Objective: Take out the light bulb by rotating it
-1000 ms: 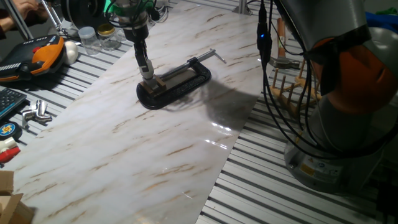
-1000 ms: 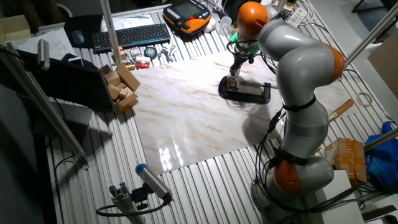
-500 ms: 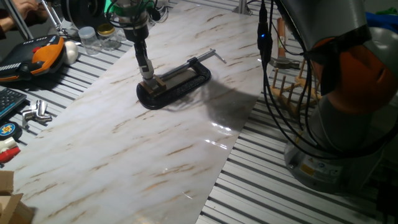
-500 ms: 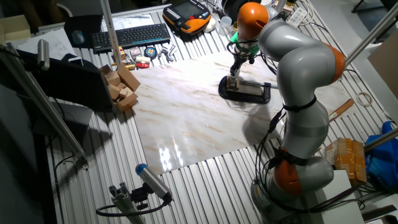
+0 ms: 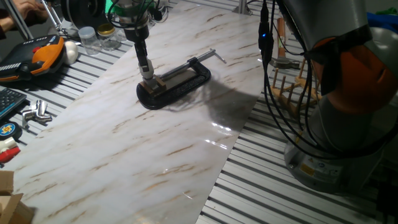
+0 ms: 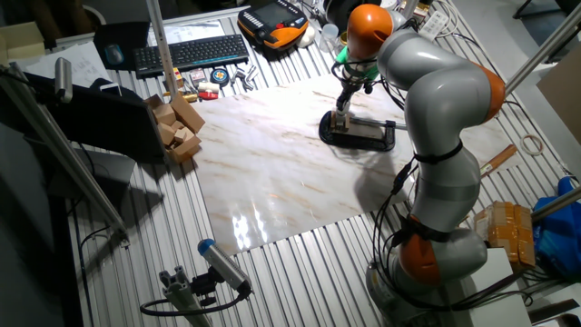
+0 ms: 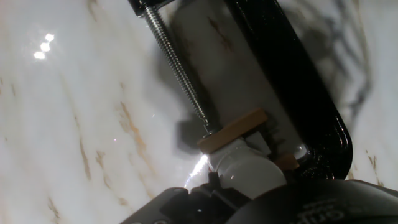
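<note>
In the hand view the light bulb sat just below the camera, held in the black C-clamp on the marble worktop; nothing had visibly shifted over the past second; the fingers stood at the bulb, whether pinching it I could not tell; unscrewing looked unfinished.

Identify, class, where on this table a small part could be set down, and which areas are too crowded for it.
Free: the marble board between the black C-clamp and its near edge, and the strip past the clamp's screw handle. Crowded: the slatted table beside the board, with glass jars, an orange-and-black device and metal fittings; and around the gripper at the light bulb.
</note>
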Controlling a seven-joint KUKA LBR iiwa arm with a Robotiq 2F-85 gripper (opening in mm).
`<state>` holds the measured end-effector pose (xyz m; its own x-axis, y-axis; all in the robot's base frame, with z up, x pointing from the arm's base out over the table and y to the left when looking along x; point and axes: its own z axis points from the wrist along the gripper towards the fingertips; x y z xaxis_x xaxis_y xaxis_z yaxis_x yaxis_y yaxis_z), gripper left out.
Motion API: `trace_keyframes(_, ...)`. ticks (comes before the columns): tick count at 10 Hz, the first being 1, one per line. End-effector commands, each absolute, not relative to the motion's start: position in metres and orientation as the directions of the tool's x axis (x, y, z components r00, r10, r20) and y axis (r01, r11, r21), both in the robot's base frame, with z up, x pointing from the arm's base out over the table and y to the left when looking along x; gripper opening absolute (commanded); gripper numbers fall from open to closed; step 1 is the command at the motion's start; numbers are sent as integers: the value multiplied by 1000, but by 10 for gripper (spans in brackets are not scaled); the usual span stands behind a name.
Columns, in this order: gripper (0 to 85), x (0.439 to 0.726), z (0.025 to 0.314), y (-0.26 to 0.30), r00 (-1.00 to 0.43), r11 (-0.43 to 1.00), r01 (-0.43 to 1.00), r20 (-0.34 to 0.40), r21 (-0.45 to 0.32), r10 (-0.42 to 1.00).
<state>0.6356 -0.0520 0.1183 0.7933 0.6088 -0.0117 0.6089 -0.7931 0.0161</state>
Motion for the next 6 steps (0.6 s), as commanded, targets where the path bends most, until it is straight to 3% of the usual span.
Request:
trace_keyframes(1,0,635,118,-52,791,-791,612,-12,16,612)
trace_keyframes(6,0,635,119,-52,776,-775,631,-5,12,631)
